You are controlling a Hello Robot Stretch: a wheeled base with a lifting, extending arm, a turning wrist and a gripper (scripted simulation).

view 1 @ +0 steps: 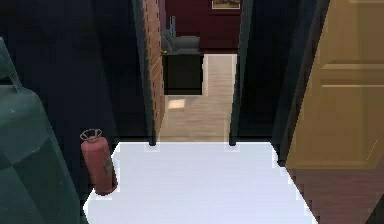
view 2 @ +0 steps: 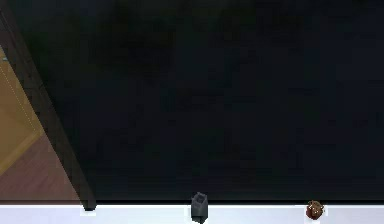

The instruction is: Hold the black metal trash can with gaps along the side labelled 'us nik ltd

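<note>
Ahead in the forward view, an open doorway leads from a white floor into a passage with a pale wooden floor. A dark low cabinet stands at the passage's far end. In the arm side view a short grey stub stands at the bottom edge before a black wall; I cannot tell what it is.
A red fire extinguisher stands on the forward view's left beside a large dark green shape. A tan panelled door stands on the right and shows again. A small brown round thing lies by the black wall.
</note>
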